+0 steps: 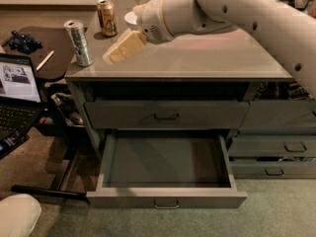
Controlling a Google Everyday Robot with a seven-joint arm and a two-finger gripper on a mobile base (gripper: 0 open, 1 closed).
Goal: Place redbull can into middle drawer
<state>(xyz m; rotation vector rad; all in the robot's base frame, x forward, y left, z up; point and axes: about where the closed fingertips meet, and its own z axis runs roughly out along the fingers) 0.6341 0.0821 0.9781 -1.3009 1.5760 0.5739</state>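
Observation:
The redbull can (79, 43), tall, slim and silver-grey, stands upright at the left front corner of the countertop (207, 58). My gripper (116, 53) reaches in from the right over the counter, its cream fingers pointing left, a short way right of the can and apart from it. It holds nothing. The middle drawer (165, 169) is pulled open below the counter and is empty. The top drawer (166, 114) above it is shut.
A shorter gold-brown can (106, 18) stands behind the redbull can. A white bowl (131, 17) is partly hidden by my arm. A laptop (16, 95) and a dark side table (37, 46) are at the left. Narrower drawers (281, 154) are at the right.

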